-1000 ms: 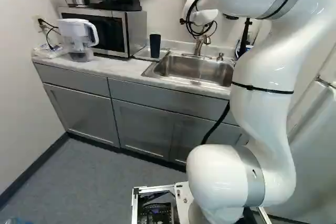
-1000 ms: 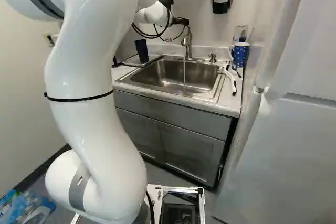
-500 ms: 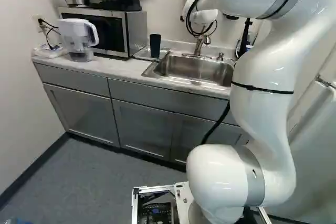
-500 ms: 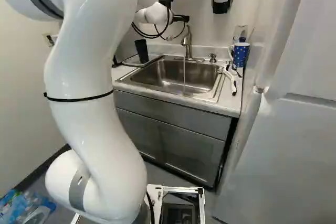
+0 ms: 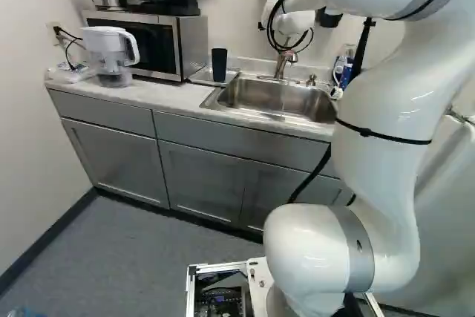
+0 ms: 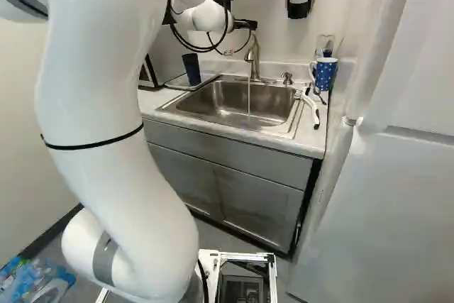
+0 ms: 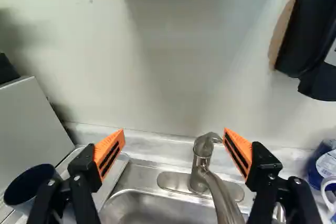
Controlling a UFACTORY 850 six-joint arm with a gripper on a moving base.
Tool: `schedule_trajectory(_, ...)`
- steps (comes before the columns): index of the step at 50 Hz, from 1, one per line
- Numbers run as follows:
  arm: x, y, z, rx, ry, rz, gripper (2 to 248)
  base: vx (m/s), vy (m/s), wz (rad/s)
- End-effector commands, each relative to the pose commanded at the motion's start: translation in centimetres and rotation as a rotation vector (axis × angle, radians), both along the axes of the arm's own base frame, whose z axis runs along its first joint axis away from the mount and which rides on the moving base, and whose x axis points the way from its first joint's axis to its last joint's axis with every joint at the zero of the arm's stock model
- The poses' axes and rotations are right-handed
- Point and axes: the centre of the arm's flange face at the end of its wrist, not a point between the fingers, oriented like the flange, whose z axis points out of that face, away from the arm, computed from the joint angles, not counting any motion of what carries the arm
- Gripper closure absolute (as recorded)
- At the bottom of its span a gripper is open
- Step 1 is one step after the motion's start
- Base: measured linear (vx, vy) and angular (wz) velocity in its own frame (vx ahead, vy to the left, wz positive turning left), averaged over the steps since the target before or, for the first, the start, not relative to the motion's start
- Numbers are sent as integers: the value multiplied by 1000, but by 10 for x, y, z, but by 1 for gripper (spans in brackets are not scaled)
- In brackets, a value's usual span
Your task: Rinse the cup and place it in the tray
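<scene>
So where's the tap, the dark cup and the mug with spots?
Tap [image 7: 199, 170]: wrist view, on its upright body.
Dark cup [image 5: 219, 66]: left base view, standing upright.
Spotted mug [image 6: 326, 73]: right base view, standing upright.

Base pair: behind arm [image 5: 382, 176] | ahead, downward | shared: sink [image 6: 206, 97] | wrist: near faucet [image 7: 201, 162], facing wall [image 7: 173, 77]

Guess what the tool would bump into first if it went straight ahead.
Most likely the wall, though the open tool might clip the faucet beside one fingertip first; depth is unclear.
</scene>
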Motion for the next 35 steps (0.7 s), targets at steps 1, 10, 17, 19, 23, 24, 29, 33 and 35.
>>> schedule_trajectory(1,-2,-1,0,0,1,-2,3,0,0,0)
schedule_trajectory(10,-17,-8,-3,8,42,-16,3,0,0,0)
schedule_trajectory(17,-30,-14,-7,21,102,-27,3,0,0,0)
schedule_trajectory(19,-34,-16,-9,25,122,-30,3,0,0,0)
schedule_trajectory(23,-42,-19,-12,35,163,-36,3,0,0,0)
schedule_trajectory(24,-44,-20,-13,37,173,-37,3,0,0,0)
schedule_trajectory(29,-54,-23,-17,49,225,-44,3,0,0,0)
schedule_trajectory(33,-63,-26,-21,60,266,-50,3,0,0,0)
schedule_trajectory(35,-67,-27,-22,65,286,-52,3,0,0,0)
